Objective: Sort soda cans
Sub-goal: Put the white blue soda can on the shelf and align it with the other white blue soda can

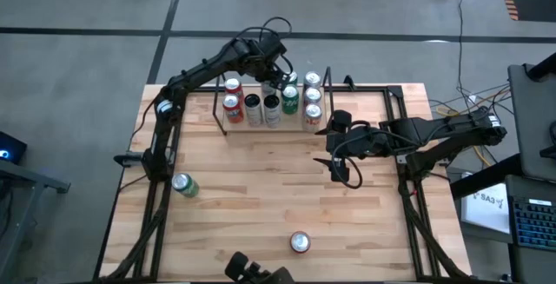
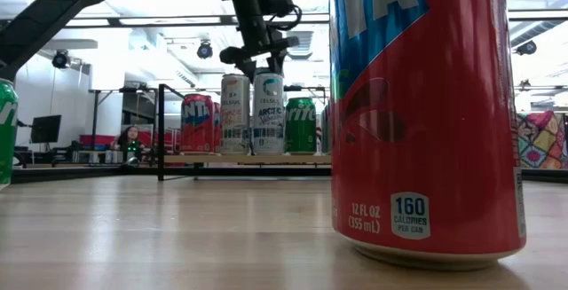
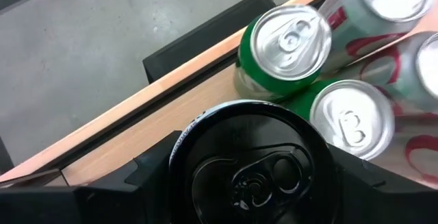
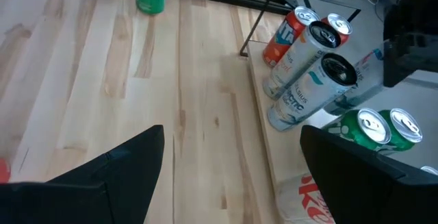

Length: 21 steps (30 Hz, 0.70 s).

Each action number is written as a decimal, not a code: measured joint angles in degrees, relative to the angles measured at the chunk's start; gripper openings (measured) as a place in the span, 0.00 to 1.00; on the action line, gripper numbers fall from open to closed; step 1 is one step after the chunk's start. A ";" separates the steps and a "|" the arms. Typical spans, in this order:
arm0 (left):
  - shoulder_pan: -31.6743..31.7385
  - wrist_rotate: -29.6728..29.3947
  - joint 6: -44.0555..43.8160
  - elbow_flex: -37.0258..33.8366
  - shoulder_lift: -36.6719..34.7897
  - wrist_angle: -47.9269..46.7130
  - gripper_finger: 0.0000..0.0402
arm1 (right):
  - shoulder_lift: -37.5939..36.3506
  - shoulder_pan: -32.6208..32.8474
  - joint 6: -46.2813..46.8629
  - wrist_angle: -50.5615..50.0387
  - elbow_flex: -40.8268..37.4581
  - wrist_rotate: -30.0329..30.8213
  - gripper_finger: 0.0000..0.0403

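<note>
A black-topped can (image 3: pixel 254 170) is being gripped between the left gripper's (image 1: pixel 276 87) jaws at the rack (image 1: pixel 228 131), twelve o'clock on the tabletop (image 1: pixel 261 188). Placement is seemingly being completed; release is needed next. The right gripper (image 1: pixel 334 149) is being held wide open, empty, toward three o'clock.

Left pincer (image 1: pixel 276 82) over racked soda cans (image 1: pixel 271 103); right pincer (image 1: pixel 334 152) open mid-table, two cans apart.

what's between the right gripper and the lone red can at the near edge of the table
Nothing: in the high view the stretch from the right gripper to the red can is bare wooden tabletop. The other loose can, the green one, stands far off to the left.
</note>
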 joint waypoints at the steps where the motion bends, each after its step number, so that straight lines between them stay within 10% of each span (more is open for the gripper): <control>1: 0.00 -0.01 -0.02 -0.37 0.00 0.03 0.60 | -0.01 0.01 0.20 0.00 0.00 0.00 0.82; 21: -0.20 0.07 -0.46 -5.64 0.00 3.89 0.60 | -0.01 0.01 0.59 -1.22 0.00 0.01 0.82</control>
